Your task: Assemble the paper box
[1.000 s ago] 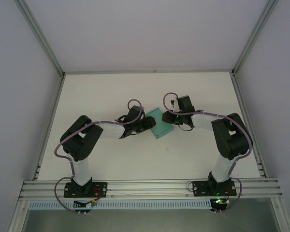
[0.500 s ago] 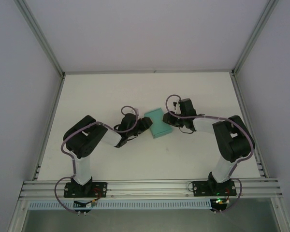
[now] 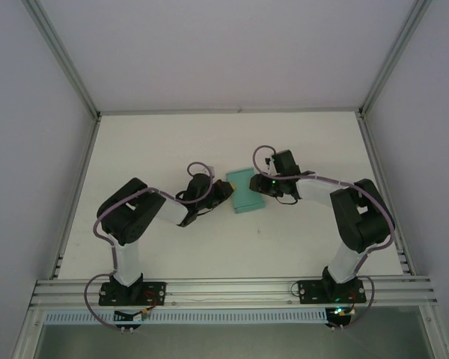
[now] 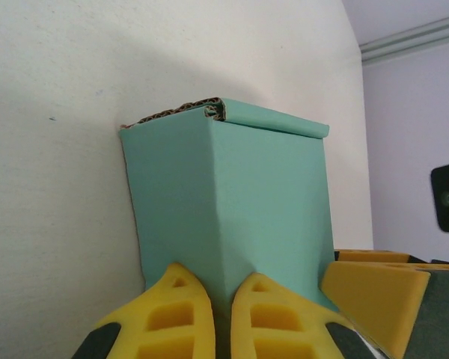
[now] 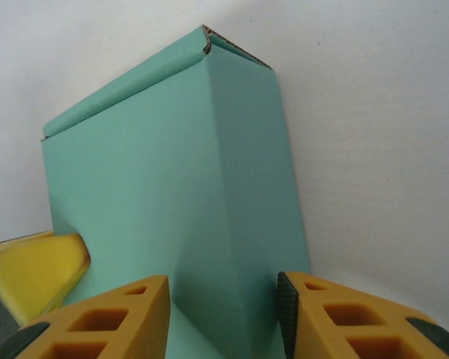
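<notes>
Now the box [image 3: 244, 192], at mid-frame, has turned slightly and sits squarer than half a second ago. We note the left gripper [image 4: 218, 295] jaws nearly pressed together at its corner and the right gripper [image 5: 223, 295] jaws spread astride it. Assembly looks nearly finished.

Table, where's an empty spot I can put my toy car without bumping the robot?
The wide bare strip of table along the far edge, behind the paper box, is free. So is the near middle, between the two arm bases. The centre is crowded: the left gripper and right gripper flank the box.
</notes>
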